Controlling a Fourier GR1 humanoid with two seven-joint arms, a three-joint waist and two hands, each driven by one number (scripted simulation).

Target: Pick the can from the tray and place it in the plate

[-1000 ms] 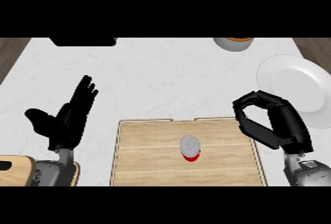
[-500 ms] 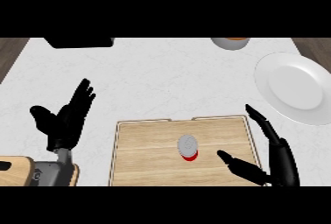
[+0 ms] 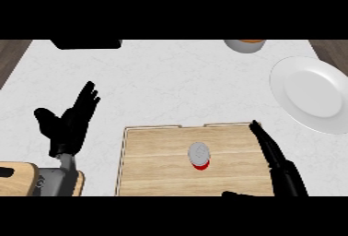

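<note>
Wooden and pale, the tray [image 3: 156, 161] lies on the white marbled desk [image 3: 176, 78] at the lower middle of the head view. The can [image 3: 199, 154] stands upright near the tray's middle, its grey top facing up and a sliver of red showing at its base; nothing touches it. The right hand [image 3: 275, 161] reaches over the tray's right side, its fingers [image 3: 262, 138] held straight and pointing toward the far rim, spread wide from what appears to be the thumb at the lower edge, though that part is mostly cut off. It holds nothing and stays apart from the can. The white plate [image 3: 312, 94] sits on the desk beyond the tray's far right corner, cut by the view's right edge. The left hand [image 3: 68, 126] rests open to the left of the tray, fingers up, holding nothing. A wooden board [image 3: 20, 177] shows at the lower left, a dark object [image 3: 87, 44] at the far left, and a bowl [image 3: 245, 44] at the far edge.
</note>
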